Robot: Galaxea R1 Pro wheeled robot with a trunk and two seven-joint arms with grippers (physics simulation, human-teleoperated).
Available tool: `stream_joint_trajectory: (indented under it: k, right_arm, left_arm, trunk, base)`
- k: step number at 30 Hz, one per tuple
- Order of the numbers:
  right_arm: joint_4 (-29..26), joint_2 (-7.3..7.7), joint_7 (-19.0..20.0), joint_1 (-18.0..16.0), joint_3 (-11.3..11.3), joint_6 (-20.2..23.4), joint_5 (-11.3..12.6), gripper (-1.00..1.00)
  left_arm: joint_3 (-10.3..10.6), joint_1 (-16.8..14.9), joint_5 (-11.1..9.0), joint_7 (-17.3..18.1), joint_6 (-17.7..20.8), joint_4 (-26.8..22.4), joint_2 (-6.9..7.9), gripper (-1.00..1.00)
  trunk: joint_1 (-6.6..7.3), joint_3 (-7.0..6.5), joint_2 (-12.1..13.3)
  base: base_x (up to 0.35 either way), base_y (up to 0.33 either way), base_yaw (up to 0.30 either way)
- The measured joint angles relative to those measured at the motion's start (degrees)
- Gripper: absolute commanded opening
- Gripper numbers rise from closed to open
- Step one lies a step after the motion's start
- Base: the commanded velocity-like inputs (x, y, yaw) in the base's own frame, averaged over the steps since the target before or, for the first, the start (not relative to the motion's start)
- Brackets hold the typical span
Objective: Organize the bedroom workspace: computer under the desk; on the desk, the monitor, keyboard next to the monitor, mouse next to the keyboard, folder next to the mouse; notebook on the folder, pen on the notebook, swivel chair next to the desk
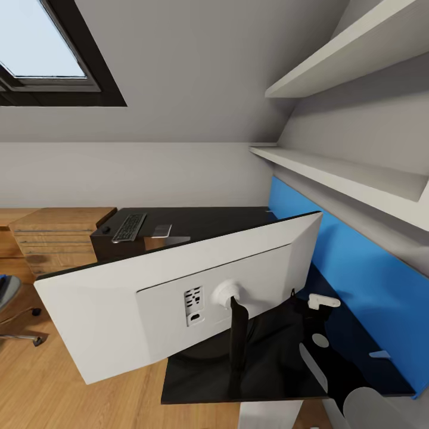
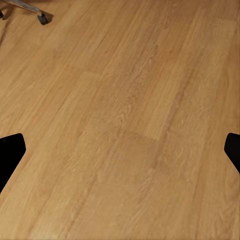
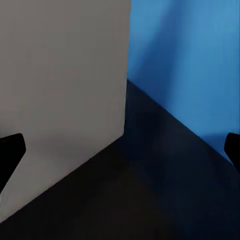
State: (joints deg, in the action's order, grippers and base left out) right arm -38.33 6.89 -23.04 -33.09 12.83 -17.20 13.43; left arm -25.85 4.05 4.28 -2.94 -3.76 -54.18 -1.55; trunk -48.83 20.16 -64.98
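Monitor [image 1: 149, 310] dominated the head view, its back turned to the camera: a wide, smooth pale-grey shell with a raised centre panel, a small vent and port block, and a round white hub from which a thin black stand dropped to the desk [image 1: 196, 390]. It stood tilted on the near end of that glossy black L-shaped top.

At far left, part of the swivel chair [image 1: 9, 298] showed on the wood-grain floor [image 1: 77, 393], grey seat edge and chrome leg with a castor. Beyond it sat a light wooden drawer cabinet [image 1: 56, 235]. On the desk's far end lay the slim dark keyboard [image 1: 129, 227], with the small black mouse [image 1: 105, 229] just beside it.

To the right ran a flat bright blue wall panel [image 1: 357, 262] under plain white shelves [image 1: 345, 173].

The left gripper [image 2: 120, 150] hung over bare floor, jaws spread wide, holding nothing. The right gripper [image 3: 120, 150] hovered over the desk between monitor and panel, likewise wide apart and empty.
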Motion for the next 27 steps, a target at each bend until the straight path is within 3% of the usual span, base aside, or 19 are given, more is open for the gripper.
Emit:
stream_joint_trajectory:
  k: [9, 27]
  right_arm:
    - [-0.01, -0.21, 0.03, 0.02, 0.46, 0.01, -0.06, 1.00]
    - [-0.04, -0.21, -0.03, 0.01, 0.45, -0.38, 0.03, 1.00]
  left_arm:
    - [0.00, 0.00, -0.01, 0.01, 0.00, 0.00, -0.04, 1.00]
    - [0.07, 0.00, 0.01, 0.08, 0.00, 0.00, -0.08, 1.00]
  trunk:
    - [-0.01, 0.00, 0.00]
    - [0.00, 0.00, 0.00]
  base:
    - [-0.097, 0.000, 0.065]
    - [-0.009, 0.000, 0.262]
